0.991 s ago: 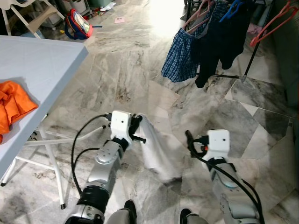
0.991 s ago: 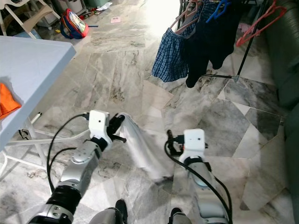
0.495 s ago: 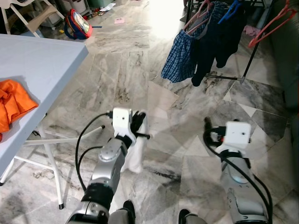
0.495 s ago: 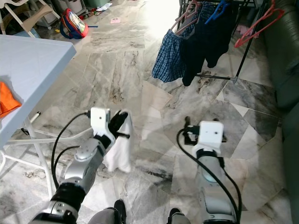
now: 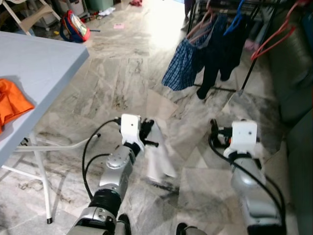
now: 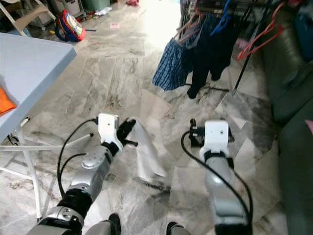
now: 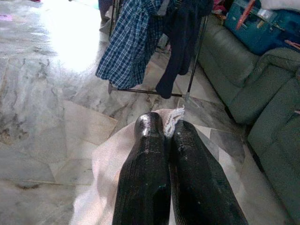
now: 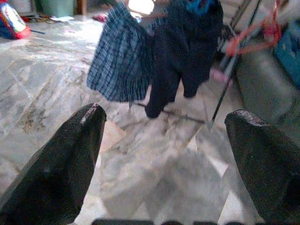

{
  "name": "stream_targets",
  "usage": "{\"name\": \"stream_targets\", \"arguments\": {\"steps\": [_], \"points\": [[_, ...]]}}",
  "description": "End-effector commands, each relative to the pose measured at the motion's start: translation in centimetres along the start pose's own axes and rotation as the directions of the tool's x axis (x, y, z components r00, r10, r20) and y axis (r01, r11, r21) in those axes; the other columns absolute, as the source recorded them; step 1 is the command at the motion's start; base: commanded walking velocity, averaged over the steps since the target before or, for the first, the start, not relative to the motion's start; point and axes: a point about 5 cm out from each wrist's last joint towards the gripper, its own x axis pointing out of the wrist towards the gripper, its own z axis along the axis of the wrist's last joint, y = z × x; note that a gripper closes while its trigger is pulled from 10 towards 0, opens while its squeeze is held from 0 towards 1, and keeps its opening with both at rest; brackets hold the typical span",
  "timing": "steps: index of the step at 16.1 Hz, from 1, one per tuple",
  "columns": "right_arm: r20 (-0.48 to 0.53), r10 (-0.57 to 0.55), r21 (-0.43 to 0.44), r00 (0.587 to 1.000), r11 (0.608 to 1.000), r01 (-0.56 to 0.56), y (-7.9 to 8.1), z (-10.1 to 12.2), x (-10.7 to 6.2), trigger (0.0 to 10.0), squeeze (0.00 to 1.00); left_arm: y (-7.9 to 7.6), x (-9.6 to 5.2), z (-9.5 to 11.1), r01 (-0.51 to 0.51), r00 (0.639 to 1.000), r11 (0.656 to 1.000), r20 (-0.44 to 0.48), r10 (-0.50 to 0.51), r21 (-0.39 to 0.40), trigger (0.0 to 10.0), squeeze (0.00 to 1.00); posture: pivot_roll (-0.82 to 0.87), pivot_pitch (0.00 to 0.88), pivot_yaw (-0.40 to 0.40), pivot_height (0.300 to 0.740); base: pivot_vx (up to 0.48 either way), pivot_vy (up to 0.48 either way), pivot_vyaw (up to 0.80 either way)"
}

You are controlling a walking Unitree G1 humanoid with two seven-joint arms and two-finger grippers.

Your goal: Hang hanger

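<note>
My left gripper (image 5: 148, 132) is held low in front of me, shut on the top edge of a white cloth (image 5: 159, 160) that hangs down from it over the floor. In the left wrist view the two black fingers (image 7: 145, 173) pinch a lacy edge of the cloth (image 7: 101, 164). My right gripper (image 5: 214, 129) is open, fingers wide apart, holding nothing, and points at the clothes rack (image 8: 220, 101). The rack (image 5: 248, 71) stands ahead to the right with plaid shorts (image 5: 178, 68), a dark garment (image 5: 220, 49), a blue hanger (image 5: 238, 19) and an empty red hanger (image 5: 274, 36).
A pale blue table (image 5: 39, 63) with an orange cloth (image 5: 10, 103) stands at my left, its white legs close to my left arm. A dark green sofa (image 5: 293, 73) runs along the right. A red and blue backpack (image 5: 73, 29) lies far back left. Marble floor lies between me and the rack.
The whole picture has shifted as I moved. The white cloth has swung under my left gripper, which still holds it. My right gripper has risen and moved out to the right.
</note>
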Motion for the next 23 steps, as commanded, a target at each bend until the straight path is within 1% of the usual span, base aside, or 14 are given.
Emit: {"name": "stream_targets", "arguments": {"steps": [1,2,3,4,5,7,8,9,12,14,15,16,19,23], "points": [[-0.020,0.015,-0.008,1.000,1.000,-0.015,0.0,-0.3,0.0,10.0,0.00,-0.3,0.4,0.7,0.009,1.000,1.000,0.028,-0.010,0.022,10.0,0.00,-0.09,0.120,-0.041,0.740,0.000,0.000,0.00],[-0.039,-0.003,-0.016,0.999,1.000,0.002,-0.5,-0.7,0.5,10.0,0.00,-0.2,0.6,0.7,-0.001,1.000,1.000,0.028,0.000,0.022,10.0,0.00,-0.08,0.117,-0.017,0.740,0.000,0.000,0.00],[-0.046,-0.013,0.000,0.999,1.000,0.013,-0.6,-0.9,0.7,10.0,0.00,-0.1,0.6,0.7,-0.005,1.000,1.000,0.028,0.004,0.022,10.0,0.00,-0.08,0.117,-0.017,0.740,0.000,0.000,0.00],[-0.052,-0.015,0.015,0.999,1.000,0.016,-0.5,-1.2,0.8,10.0,0.00,0.1,0.5,0.6,-0.015,1.000,1.000,0.025,0.015,0.018,10.0,0.00,-0.07,0.108,0.001,0.740,0.000,0.000,0.00],[-0.063,-0.011,0.040,0.998,0.999,0.013,0.2,-1.7,0.8,10.0,0.00,0.5,0.2,0.2,-0.036,0.999,0.999,0.013,0.036,0.016,10.0,0.00,-0.07,0.105,0.018,0.740,0.000,0.000,0.00],[-0.062,-0.004,0.065,0.998,0.998,0.008,1.0,-2.0,0.7,10.0,0.00,0.9,0.0,0.0,-0.052,0.999,0.999,0.007,0.051,0.013,10.0,0.00,-0.05,0.111,0.036,0.740,0.000,0.000,0.00],[-0.060,-0.027,0.096,0.998,0.995,0.032,1.1,-2.5,0.4,10.0,0.00,1.2,0.0,-0.2,-0.071,0.997,0.997,0.001,0.071,0.014,10.0,0.00,-0.04,0.121,0.042,0.740,0.000,0.000,0.00],[-0.064,-0.040,0.105,0.997,0.993,0.047,1.1,-2.8,0.3,10.0,0.00,1.4,-0.1,-0.3,-0.085,0.996,0.996,-0.006,0.086,0.021,10.0,0.00,-0.04,0.127,0.042,0.740,0.000,0.000,0.00],[-0.021,-0.064,0.076,0.998,0.995,0.065,0.6,-2.4,-0.2,10.0,0.00,1.5,-0.5,-0.6,-0.065,0.998,0.998,-0.003,0.065,0.012,10.0,0.00,-0.04,0.145,0.043,0.740,0.000,0.000,0.00],[-0.013,-0.095,0.070,0.995,0.993,0.095,-0.1,-2.4,-0.5,10.0,0.00,1.5,-0.6,-0.3,-0.041,0.999,0.999,0.017,0.041,0.000,10.0,0.00,-0.04,0.154,0.043,0.740,0.000,0.000,0.00],[-0.020,-0.116,0.085,0.993,0.990,0.117,-0.5,-2.5,-0.6,10.0,0.00,1.3,-0.4,0.2,-0.026,0.999,1.000,0.040,0.026,-0.010,10.0,0.00,-0.04,0.165,0.044,0.740,0.000,0.000,-0.80],[-0.019,-0.126,0.079,0.992,0.989,0.127,-0.8,-2.6,-0.7,10.0,0.00,1.2,-0.3,0.7,-0.015,0.998,1.000,0.060,0.016,-0.014,10.0,0.00,-0.04,0.171,0.044,0.740,0.000,0.000,-0.80],[-0.005,-0.128,0.075,0.992,0.989,0.128,-1.0,-2.4,-0.7,10.0,0.00,0.9,0.0,1.1,0.000,0.997,1.000,0.073,0.001,-0.014,10.0,0.00,-0.04,0.188,0.049,0.740,0.196,0.000,-0.75],[0.014,-0.104,0.061,0.994,0.993,0.103,-0.8,-2.0,-0.7,10.0,0.00,0.6,0.0,1.2,0.020,0.997,1.000,0.074,-0.019,-0.012,10.0,0.00,-0.04,0.207,0.051,0.740,0.299,0.000,0.00]]}}
